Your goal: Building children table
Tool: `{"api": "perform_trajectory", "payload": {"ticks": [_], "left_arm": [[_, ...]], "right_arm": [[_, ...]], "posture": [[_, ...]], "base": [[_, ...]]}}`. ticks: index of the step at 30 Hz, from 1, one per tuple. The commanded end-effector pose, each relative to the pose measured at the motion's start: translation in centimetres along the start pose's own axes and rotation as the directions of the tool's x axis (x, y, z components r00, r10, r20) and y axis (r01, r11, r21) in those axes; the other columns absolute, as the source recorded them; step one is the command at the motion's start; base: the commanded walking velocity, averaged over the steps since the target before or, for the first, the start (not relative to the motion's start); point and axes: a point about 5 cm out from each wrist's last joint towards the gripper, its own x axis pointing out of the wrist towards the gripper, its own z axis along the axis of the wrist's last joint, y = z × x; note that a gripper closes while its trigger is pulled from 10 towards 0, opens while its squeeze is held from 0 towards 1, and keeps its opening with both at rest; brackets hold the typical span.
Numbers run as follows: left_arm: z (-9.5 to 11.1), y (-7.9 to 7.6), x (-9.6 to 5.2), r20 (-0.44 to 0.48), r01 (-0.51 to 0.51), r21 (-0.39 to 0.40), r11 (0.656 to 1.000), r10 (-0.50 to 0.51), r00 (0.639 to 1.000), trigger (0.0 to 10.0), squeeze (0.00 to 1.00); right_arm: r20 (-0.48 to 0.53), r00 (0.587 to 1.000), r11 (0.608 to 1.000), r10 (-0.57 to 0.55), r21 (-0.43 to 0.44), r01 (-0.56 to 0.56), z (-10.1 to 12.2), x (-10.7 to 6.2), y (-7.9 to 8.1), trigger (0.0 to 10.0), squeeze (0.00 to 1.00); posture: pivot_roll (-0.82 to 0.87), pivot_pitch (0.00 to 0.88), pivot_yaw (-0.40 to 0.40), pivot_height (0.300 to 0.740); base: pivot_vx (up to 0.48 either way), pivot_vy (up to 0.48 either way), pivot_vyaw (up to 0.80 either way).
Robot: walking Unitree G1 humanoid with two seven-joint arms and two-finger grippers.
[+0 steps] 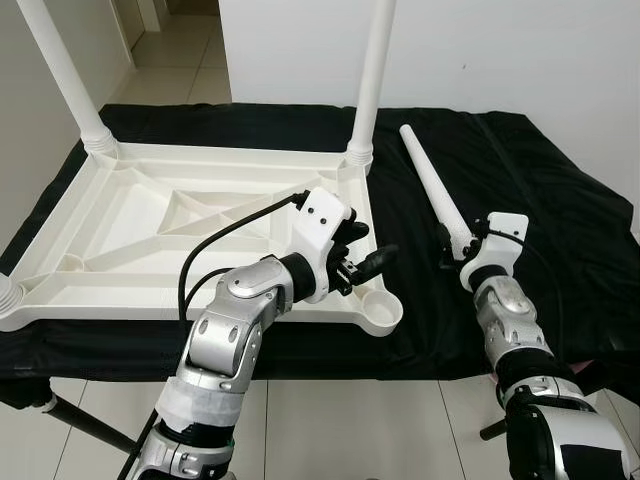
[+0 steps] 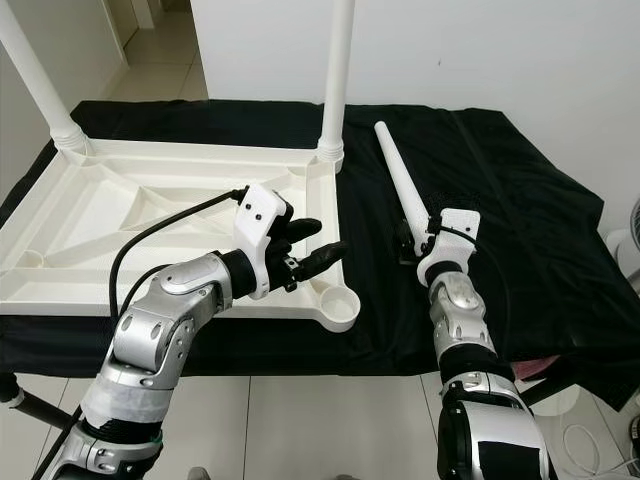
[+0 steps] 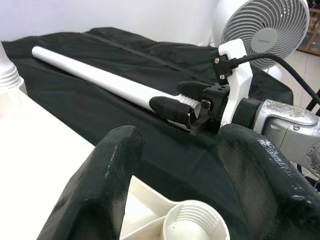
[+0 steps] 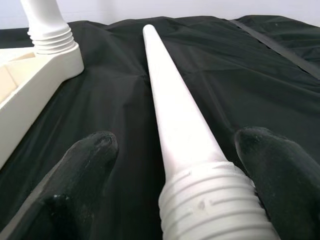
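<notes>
The white tabletop point(image 1: 130, 235) lies upside down on a black cloth. Upright legs stand in its far left corner point(image 1: 62, 75) and its far right corner point(image 1: 373, 70). The near right corner holds an empty threaded socket point(image 1: 382, 311). My left gripper point(image 1: 378, 242) hovers open just above that corner, with the socket point(image 3: 196, 224) below its fingers. A loose white leg point(image 1: 430, 180) lies on the cloth to the right. My right gripper point(image 4: 177, 137) is open and straddles the leg's threaded end point(image 4: 215, 205), one finger point(image 4: 87, 165) standing clear of it.
The black cloth point(image 1: 560, 230) covers a low surface whose front edge runs just before my arms, with tiled floor below. A white fan point(image 3: 265, 30) stands off to the right. Another threaded leg base point(image 1: 6, 296) shows at the tabletop's near left corner.
</notes>
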Motion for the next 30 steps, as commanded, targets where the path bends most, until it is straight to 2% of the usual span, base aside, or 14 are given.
{"api": "perform_trajectory", "payload": {"ticks": [1,6,12,21,25,30], "left_arm": [[-0.1,0.4,-0.1,-0.013,-0.111,0.006,0.994,0.111,0.994,10.0,0.0],[0.0,0.3,-0.2,-0.018,-0.107,0.011,0.994,0.107,0.994,10.0,0.0],[0.2,0.5,-0.2,-0.016,-0.112,0.015,0.994,0.112,0.994,10.0,0.0],[0.3,0.6,-0.2,-0.008,-0.122,0.017,0.992,0.123,0.992,10.0,0.0],[0.3,0.6,-0.1,-0.002,-0.127,0.017,0.992,0.127,0.992,10.0,0.0],[0.2,0.5,-0.1,0.002,-0.13,0.012,0.991,0.13,0.992,10.0,0.0]], "right_arm": [[-0.024,1.0,1.0,-0.007,-0.002,0.007,-0.7,-0.2,-0.1,10.0,0.0],[-0.064,0.998,1.0,-0.016,-0.01,0.015,-1.6,-0.5,-0.7,10.0,0.0],[-0.102,0.995,1.0,-0.009,-0.029,0.006,-2.3,-0.5,-0.5,10.0,0.0],[-0.099,0.995,0.999,-0.002,-0.05,-0.003,-2.1,-0.2,-0.3,10.0,0.0],[-0.062,0.998,0.998,0.007,-0.068,-0.011,-1.3,0.2,-0.1,10.0,0.0],[-0.076,0.997,0.997,0.016,-0.076,-0.021,-1.4,0.3,0.1,10.0,0.0]], "posture": [[-0.01,0.05,0.014,0.74],[-0.01,0.051,0.017,0.74],[0.01,0.041,0.024,0.74],[0.01,0.028,0.018,0.74],[0.01,0.021,0.011,0.74],[0.01,0.021,0.01,0.74]], "base": [[0.0,0.0,0.0],[0.0,0.0,0.0],[0.0,0.0,0.0],[0.0,0.0,0.0],[0.0,0.0,0.0],[0.0,0.0,0.0]]}}
